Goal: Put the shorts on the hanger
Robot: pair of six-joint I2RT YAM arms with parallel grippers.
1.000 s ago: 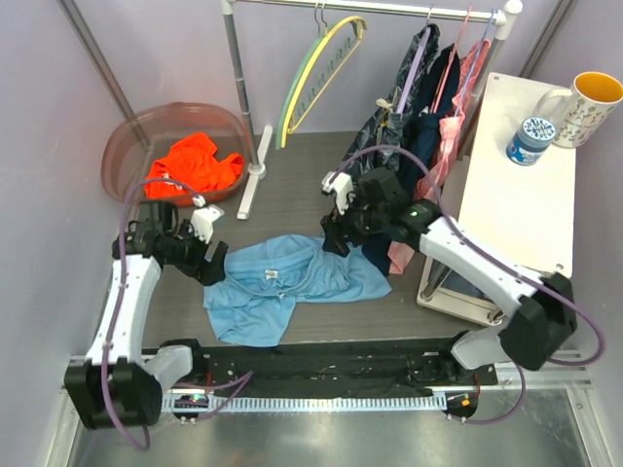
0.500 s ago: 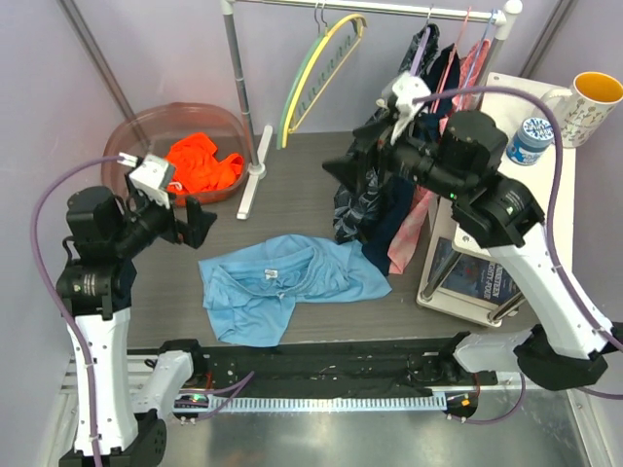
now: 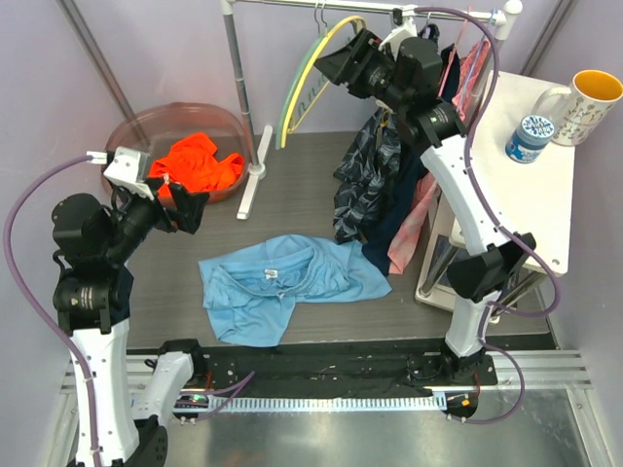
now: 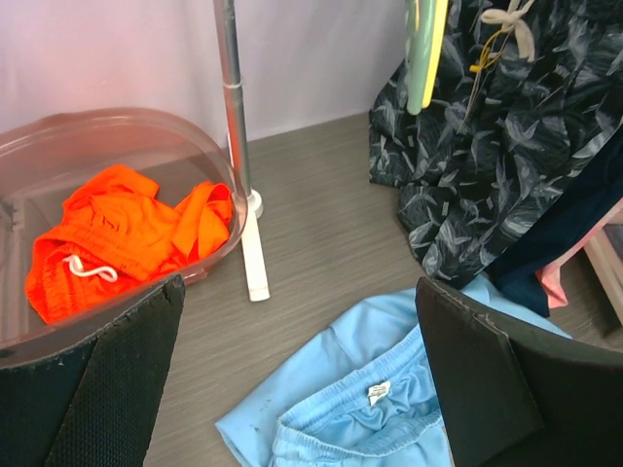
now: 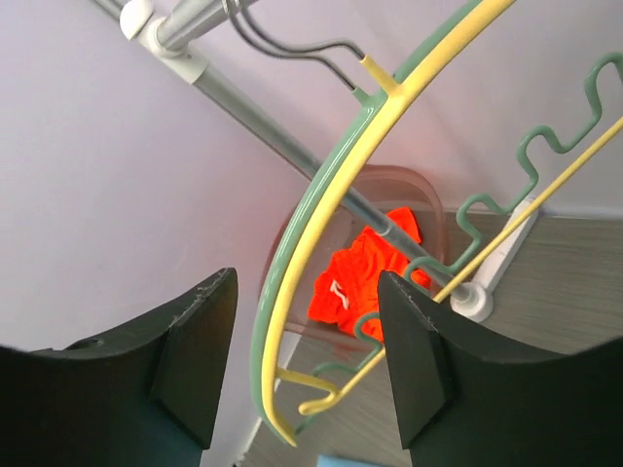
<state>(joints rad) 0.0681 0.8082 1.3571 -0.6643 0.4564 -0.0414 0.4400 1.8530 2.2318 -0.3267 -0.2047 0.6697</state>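
Right claw (image 3: 336, 60) has risen to the hanger (image 5: 440, 49) (jaws apart).

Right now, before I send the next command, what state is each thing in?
shorts: lying crumpled on the table, loose, on no hanger.
yellow hanger: hanging on the rail, bare.
left gripper: open, empty, above the table.
right gripper: open, up at the yellow hanger, holding nothing.
orange garment: heaped in the tub.
mug: upright on the side shelf.

Pale lilac walls (image 3: 175, 49) enclose a grey wood-grain floor (image 3: 302, 195) — white side table (image 3: 516, 204) at right.
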